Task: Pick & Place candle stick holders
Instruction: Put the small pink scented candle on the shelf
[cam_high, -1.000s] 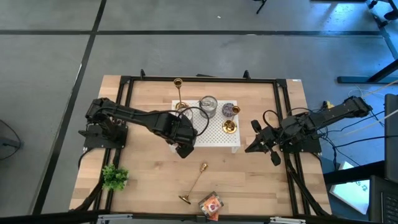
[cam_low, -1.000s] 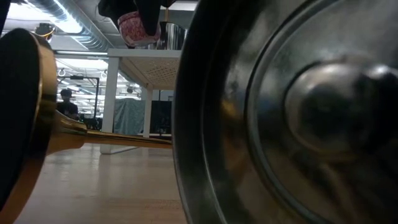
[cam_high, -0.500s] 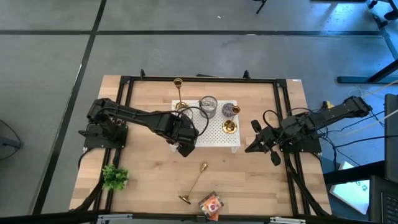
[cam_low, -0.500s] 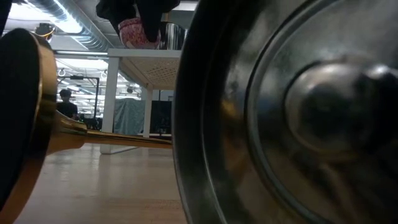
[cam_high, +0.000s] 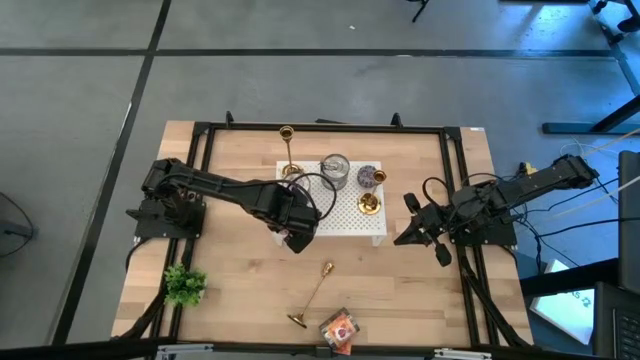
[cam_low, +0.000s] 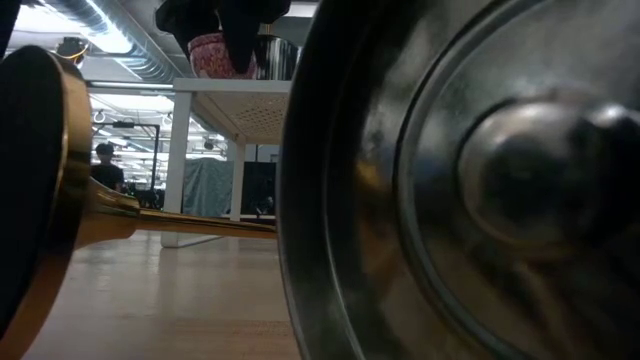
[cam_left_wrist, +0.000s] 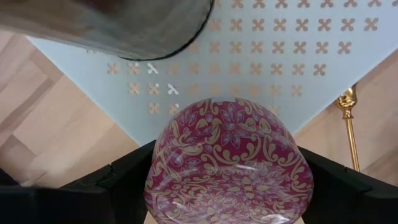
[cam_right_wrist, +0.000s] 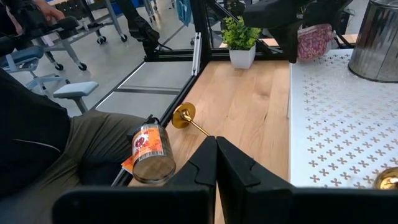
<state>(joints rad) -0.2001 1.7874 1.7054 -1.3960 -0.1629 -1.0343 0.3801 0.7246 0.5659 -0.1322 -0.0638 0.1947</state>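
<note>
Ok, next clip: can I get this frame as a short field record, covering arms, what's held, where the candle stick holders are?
left gripper: at the white perforated stand's front left corner, closed on a pink patterned round candle
right gripper: shut, empty, waiting at the table's right edge
candle stick holders on stand: tall one at back left, short one at right
candle stick holder off stand: one lying on the wood near the front edge
also on stand: silver tin, small purple candle
front edge: patterned tin on its side
</note>
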